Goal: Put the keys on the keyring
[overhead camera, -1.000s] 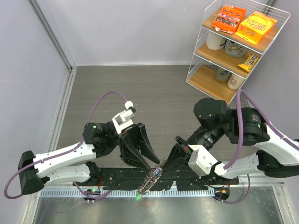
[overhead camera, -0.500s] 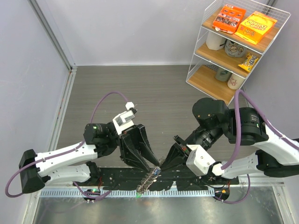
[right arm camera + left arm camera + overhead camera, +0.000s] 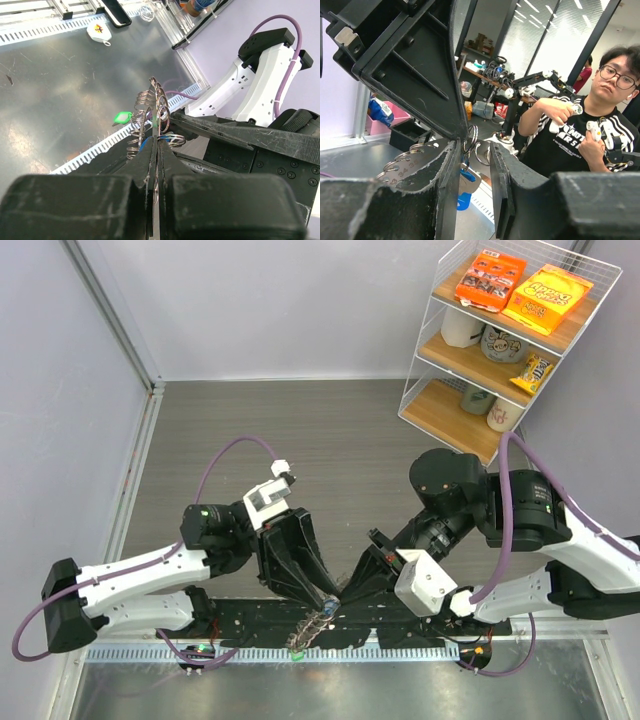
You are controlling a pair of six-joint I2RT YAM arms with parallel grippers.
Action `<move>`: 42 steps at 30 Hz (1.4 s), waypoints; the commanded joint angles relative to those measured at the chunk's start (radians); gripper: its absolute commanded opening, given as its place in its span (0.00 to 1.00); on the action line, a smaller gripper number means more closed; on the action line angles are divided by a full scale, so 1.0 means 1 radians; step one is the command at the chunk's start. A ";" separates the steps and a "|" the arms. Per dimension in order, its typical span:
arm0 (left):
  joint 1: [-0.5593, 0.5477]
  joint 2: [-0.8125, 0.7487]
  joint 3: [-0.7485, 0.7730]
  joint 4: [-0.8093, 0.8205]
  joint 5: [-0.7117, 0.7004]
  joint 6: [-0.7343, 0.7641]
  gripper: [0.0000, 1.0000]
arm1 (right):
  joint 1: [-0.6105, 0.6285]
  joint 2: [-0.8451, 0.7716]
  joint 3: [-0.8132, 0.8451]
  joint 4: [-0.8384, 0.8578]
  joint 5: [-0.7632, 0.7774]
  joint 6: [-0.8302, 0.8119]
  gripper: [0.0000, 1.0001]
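My two grippers meet tip to tip over the table's near edge. The keyring (image 3: pixel 312 628), a bristly bunch of silvery keys and small rings, hangs just below them, with a green tag (image 3: pixel 294 656) at its lower end. My left gripper (image 3: pixel 331 598) has its jaws a narrow gap apart, open around small split rings (image 3: pixel 481 150); a blue-headed key (image 3: pixel 466 176) dangles between the jaws. My right gripper (image 3: pixel 344 592) is shut on a thin key blade (image 3: pixel 159 131) seen edge-on. The ring coils (image 3: pixel 142 120) and the green tag (image 3: pixel 121 118) hang beyond it.
A white wire shelf (image 3: pixel 428 350) with snack boxes and cups stands at the back right. A white slotted rail (image 3: pixel 400 652) runs along the near edge over a metal surface (image 3: pixel 60 90). A purple wall closes the left side.
Both grippers have stayed almost in place, still tip to tip. The hanging key bunch stayed with them.
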 commanded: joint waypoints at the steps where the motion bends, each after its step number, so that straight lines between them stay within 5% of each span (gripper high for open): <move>1: -0.006 0.005 0.047 0.050 0.014 -0.008 0.34 | 0.006 0.007 0.048 0.073 0.011 0.002 0.05; 8: -0.009 0.007 0.053 0.053 0.018 -0.010 0.23 | 0.009 0.007 0.047 0.074 0.022 0.005 0.05; 15: -0.014 0.008 0.062 0.051 0.026 -0.013 0.00 | 0.011 0.007 0.041 0.076 0.042 0.008 0.05; 20: -0.014 -0.019 0.061 -0.013 0.012 0.045 0.00 | 0.015 -0.003 0.022 0.093 0.080 0.040 0.05; 26: -0.015 -0.160 0.045 -0.363 -0.077 0.315 0.00 | 0.015 -0.071 -0.062 0.171 0.154 0.143 0.06; 32: -0.014 -0.242 0.045 -0.512 -0.139 0.432 0.00 | 0.015 -0.180 -0.198 0.284 0.194 0.226 0.06; 42: -0.015 -0.271 0.073 -0.645 -0.185 0.515 0.00 | 0.015 -0.226 -0.246 0.347 0.296 0.373 0.35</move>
